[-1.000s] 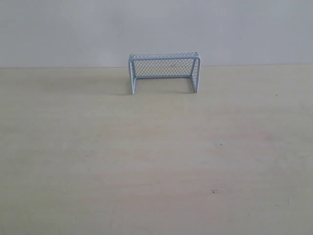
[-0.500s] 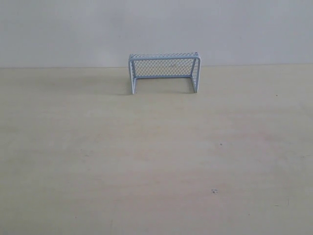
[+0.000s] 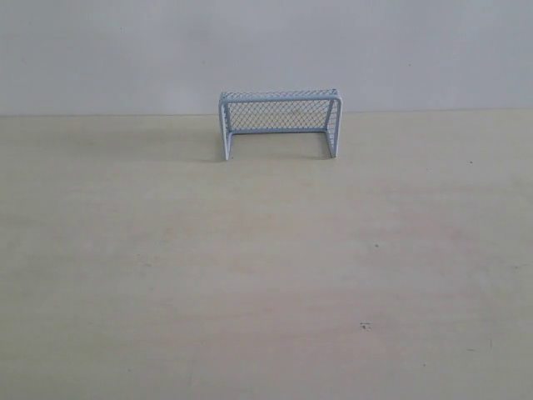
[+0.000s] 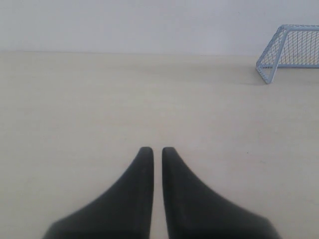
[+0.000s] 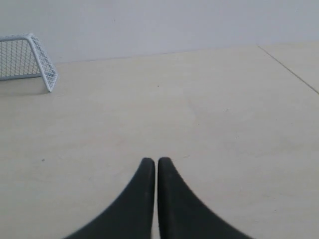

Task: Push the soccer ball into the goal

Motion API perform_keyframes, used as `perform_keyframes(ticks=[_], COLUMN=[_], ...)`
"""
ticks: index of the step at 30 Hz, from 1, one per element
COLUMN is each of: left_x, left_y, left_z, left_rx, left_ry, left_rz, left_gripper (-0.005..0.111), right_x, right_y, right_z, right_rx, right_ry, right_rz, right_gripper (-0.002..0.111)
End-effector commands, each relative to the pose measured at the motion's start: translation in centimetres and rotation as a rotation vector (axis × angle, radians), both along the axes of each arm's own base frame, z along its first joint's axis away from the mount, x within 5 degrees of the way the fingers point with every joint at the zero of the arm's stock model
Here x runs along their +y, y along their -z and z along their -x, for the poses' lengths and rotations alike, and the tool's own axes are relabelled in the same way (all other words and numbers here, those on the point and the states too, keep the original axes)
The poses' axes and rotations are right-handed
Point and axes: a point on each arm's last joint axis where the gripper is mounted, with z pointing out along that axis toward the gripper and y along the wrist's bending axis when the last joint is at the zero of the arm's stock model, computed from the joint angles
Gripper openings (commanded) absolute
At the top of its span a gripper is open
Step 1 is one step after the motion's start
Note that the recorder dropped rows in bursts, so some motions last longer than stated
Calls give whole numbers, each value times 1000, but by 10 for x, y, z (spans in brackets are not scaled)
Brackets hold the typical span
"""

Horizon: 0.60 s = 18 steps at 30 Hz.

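The goal (image 3: 280,123), pale blue-grey with fine mesh, stands at the far middle of the table against the wall, its mouth facing the camera. It also shows at one edge of each wrist view, goal (image 4: 289,52) and goal (image 5: 27,57). The soccer ball is not visible in any view. My left gripper (image 4: 157,149) is shut, black fingers nearly together with nothing between them, hovering over bare table. My right gripper (image 5: 156,160) is shut too, empty, far from the goal. Neither gripper appears in the exterior view.
The pale wooden table (image 3: 266,275) carries only a few small dark specks (image 3: 365,326). A plain white wall (image 3: 266,50) rises behind the goal. A seam or table edge (image 5: 289,69) runs diagonally in the right wrist view.
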Motion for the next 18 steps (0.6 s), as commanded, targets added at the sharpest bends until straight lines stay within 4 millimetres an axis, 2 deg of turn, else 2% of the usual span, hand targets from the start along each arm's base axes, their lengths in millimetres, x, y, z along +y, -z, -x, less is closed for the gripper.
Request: perform_keyframes(ticks=[1, 18], left_x=[0, 0], left_y=[-2, -2], left_z=[0, 0], left_rx=[-9, -11], left_ry=[-3, -3], left_rz=[4, 4], left_gripper=[6, 6], right_x=[2, 2], right_y=[-1, 2], right_z=[0, 1], right_rx=[-8, 20], right_ry=[-30, -31], right_rz=[29, 27], right_gripper=[0, 0])
